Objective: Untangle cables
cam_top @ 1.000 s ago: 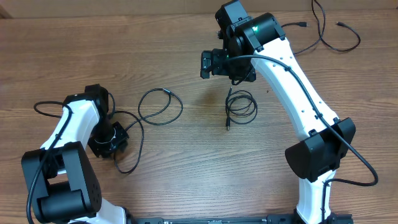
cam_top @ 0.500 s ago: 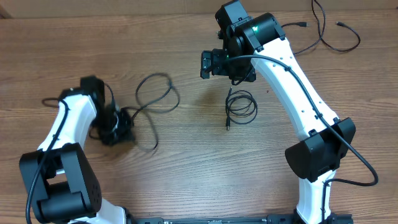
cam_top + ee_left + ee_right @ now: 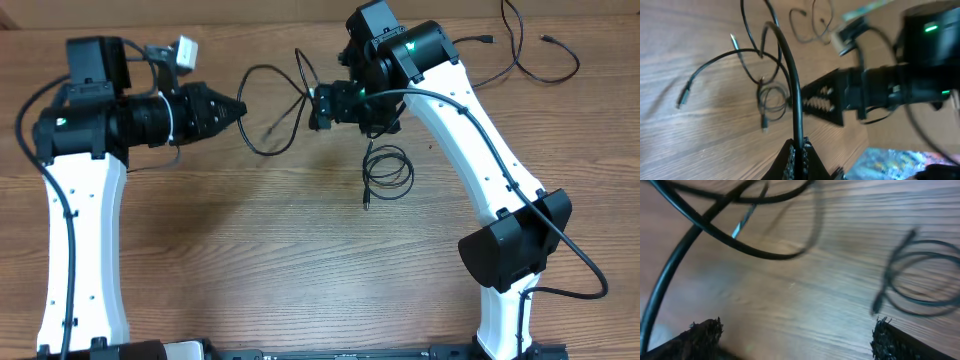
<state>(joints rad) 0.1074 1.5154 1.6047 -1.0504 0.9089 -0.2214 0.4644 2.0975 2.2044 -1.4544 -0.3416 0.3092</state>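
Thin black cord (image 3: 797, 100): pinched in left claw (image 3: 799, 148), loops strung rightward to spread right claw (image 3: 314, 108), which stands just beside them, empty.

White shells along left arm (image 3: 85, 220) and right arm (image 3: 480, 140), black housings at every joint and wrist. Thick black cable (image 3: 572, 245) looped beside each. Small green light (image 3: 408, 47) on right wrist housing. Right gripper (image 3: 797, 340): black, with rough-edged fingertips (image 3: 705, 332).
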